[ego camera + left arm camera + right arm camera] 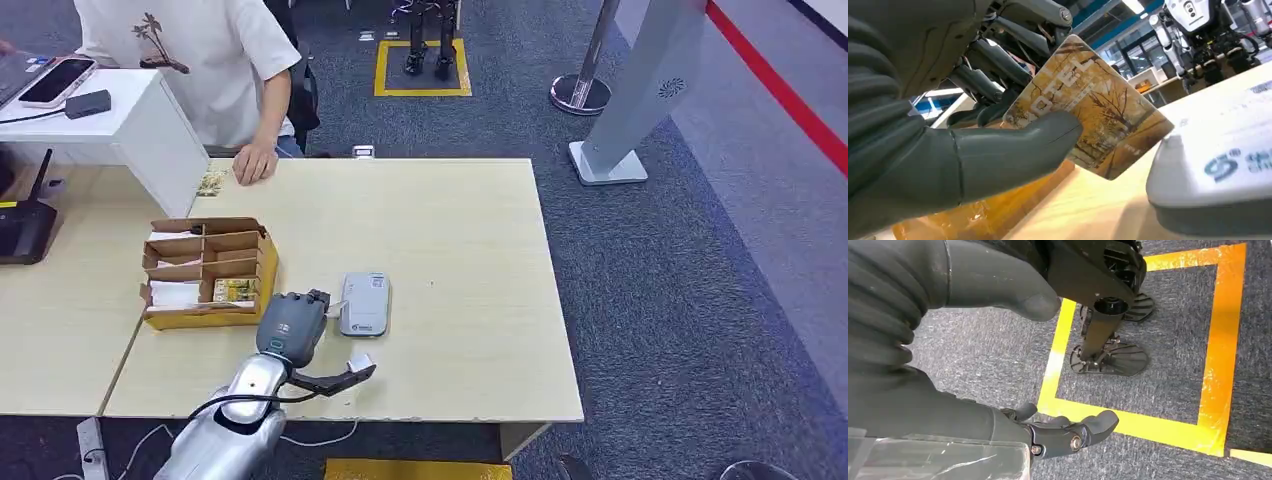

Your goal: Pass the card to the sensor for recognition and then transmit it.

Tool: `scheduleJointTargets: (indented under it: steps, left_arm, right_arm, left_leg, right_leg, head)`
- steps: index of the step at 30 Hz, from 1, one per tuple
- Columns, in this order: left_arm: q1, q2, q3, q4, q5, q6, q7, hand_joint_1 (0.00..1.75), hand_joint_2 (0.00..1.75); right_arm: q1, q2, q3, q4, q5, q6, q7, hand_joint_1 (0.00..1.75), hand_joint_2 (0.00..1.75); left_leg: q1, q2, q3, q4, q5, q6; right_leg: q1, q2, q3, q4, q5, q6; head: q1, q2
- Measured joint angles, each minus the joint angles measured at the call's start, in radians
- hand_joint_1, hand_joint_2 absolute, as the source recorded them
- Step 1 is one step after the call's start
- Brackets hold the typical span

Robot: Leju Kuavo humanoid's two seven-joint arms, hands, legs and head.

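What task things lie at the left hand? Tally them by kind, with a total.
Card, held by the left hand: 1
Sensor: 1
Box: 1
Total: 3

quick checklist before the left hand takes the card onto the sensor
1. Card held between thumb and fingers of the left hand: ok.
2. Card already over the sensor: not ok, it sits just beside its edge.
3. Sensor top free of other things: ok.
4. Cardboard box out of the path: ok, it lies on the hand's other side.
5. Person's hand away from the sensor: ok, at the table's far edge.
6. Sensor powered: cannot tell.
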Motion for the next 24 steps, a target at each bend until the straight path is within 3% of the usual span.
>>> scheduleJointTargets:
  steps: [24]
  left_arm:
    - [0.008,-0.042,0.047,0.074,0.000,0.027,-0.007,1.75,1.75]
  right_arm:
    - [-0.003,0.000,-0.006,-0.001,0.004,0.000,-0.002,0.00,1.75]
  left_leg:
    - [0.000,-0.003,0.000,0.000,0.000,0.000]
  right_leg:
    - [0.000,-0.003,0.001,0.000,0.000,0.000]
  head:
    - [0.000,0.000]
